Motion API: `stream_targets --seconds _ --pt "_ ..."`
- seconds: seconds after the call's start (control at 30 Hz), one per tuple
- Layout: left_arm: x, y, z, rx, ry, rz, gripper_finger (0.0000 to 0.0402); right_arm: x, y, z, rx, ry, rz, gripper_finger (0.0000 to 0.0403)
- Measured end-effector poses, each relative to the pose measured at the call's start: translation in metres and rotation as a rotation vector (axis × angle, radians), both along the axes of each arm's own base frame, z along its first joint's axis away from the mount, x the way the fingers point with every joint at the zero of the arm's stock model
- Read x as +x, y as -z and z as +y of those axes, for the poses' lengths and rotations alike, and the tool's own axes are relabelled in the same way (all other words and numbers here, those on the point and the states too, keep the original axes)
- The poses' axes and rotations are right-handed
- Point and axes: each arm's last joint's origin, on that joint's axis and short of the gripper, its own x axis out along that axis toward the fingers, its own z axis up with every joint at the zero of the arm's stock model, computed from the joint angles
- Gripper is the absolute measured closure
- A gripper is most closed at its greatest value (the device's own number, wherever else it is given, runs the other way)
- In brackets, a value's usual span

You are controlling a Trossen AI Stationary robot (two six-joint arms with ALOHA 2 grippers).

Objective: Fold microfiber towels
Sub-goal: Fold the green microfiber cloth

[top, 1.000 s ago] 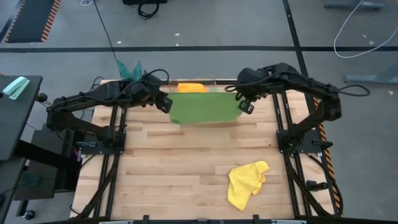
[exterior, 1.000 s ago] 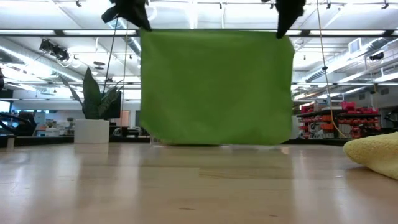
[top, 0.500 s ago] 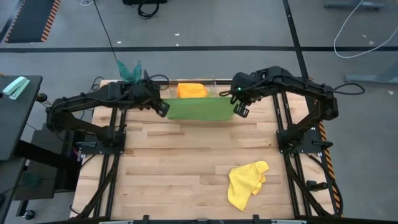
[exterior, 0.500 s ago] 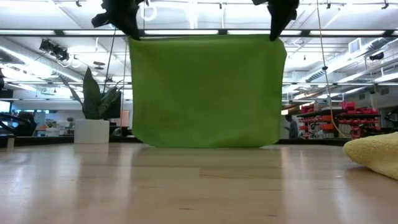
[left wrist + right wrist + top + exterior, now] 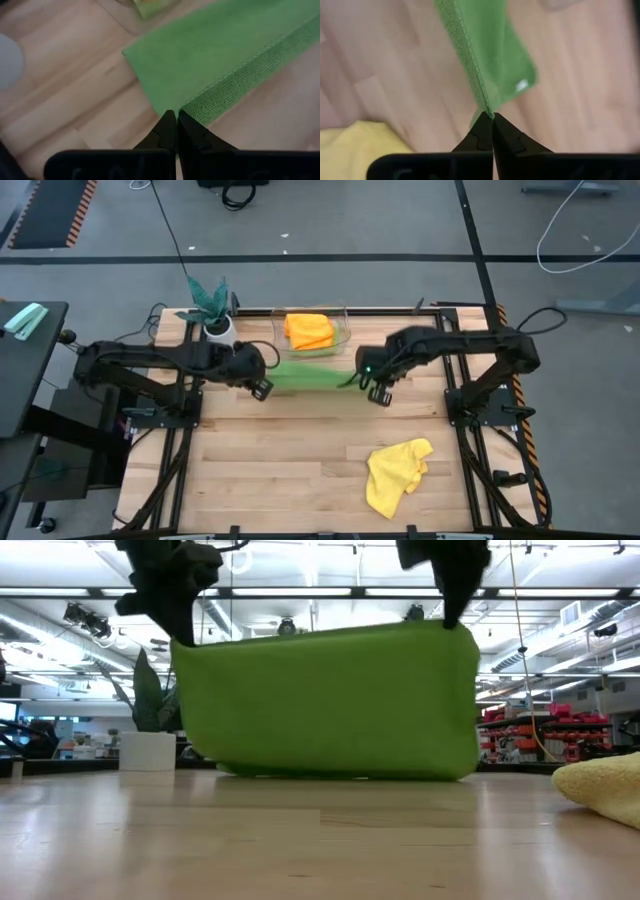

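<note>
The darker green towel (image 5: 310,375) hangs between the two tools near the counter's far edge, just in front of the clear plastic bin (image 5: 343,338). The left tool (image 5: 258,383) is pinched tight on one upper corner and the right tool (image 5: 368,383) on the other. In the low view the lower edge of the cloth has reached the counter (image 5: 290,470) and bulges a little there, while the top edge runs nearly straight between the grips.

From the way it drapes, this cloth is light and thoroughly limp — it will not hold a line by itself, so any fold has to be laid onto the wood rather than creased in the air. The pile looks fine and slightly grippy, which should stop it sliding on the planks once set down. Both wrist views show a stitched, ribbed hem along the edge; that hem at the corners is the firmest place to hold, and both tools have it there. A small white label shows on the cloth in the right wrist view.

An orange towel (image 5: 309,331) lies bunched inside the bin, which has thin transparent walls. A yellow towel (image 5: 397,475) sits crumpled near the counter's near right corner, thicker-looking in its loose heap. The counter is pale butcher-block wood in long strips. A teal-leaved plant (image 5: 207,295) in a white pot stands at the far left corner. A lime cloth can be made out in the bin under the orange towel.
</note>
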Motion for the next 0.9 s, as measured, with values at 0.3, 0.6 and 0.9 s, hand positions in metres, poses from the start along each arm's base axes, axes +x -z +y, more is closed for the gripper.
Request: stream_targets --seconds 0.3,0.6,0.9 --pt "0.002 0.009 -0.036 -0.073 0.051 -0.051 0.0395 -0.023 0.056 0.033 0.140 0.118 -0.114 0.0403" --pt "-0.001 0.009 -0.066 -0.167 0.053 -0.096 0.0395 -0.029 0.104 0.075 0.285 0.128 -0.154 0.0403" --pt "-0.003 0.053 -0.080 -0.264 0.012 -0.112 0.0395 -0.033 0.114 0.084 0.307 0.148 -0.163 0.0403"
